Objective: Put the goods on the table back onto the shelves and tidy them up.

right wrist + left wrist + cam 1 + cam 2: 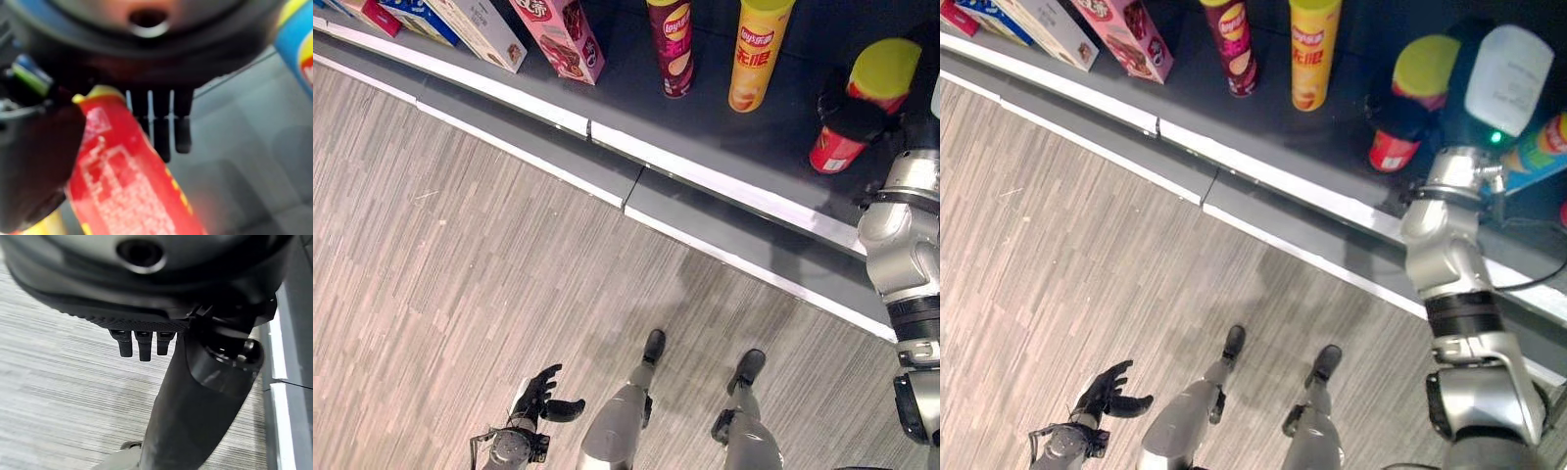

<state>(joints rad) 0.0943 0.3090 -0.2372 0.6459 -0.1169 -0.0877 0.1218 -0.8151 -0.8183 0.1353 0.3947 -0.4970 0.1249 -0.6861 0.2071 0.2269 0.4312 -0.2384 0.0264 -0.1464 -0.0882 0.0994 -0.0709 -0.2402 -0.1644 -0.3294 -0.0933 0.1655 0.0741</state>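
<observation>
Red, with a yellow lid, the crisp can [854,108] sat in the right hand [847,116], whose dark fingers curled round its middle while its base rested on or just above the grey shelf [724,137]; contact could not be told. Its long axis ran up and slightly aslant from the shelf, lid leaning away from the wrist. To the hand's left stood 2 more cans, a yellow can [756,54] nearer and a maroon can [672,44] beyond it, then a pink box [558,37]. The right arm was plainly the one at work; the left hand [546,396] hung low over the floor, well apart, fingers loosely spread and empty. The right wrist view gave the thumb pressed against the can [132,181], with a blue can [298,44] just beside the hand. The right eye view showed that blue can [1540,149] to the right of the wrist.
</observation>
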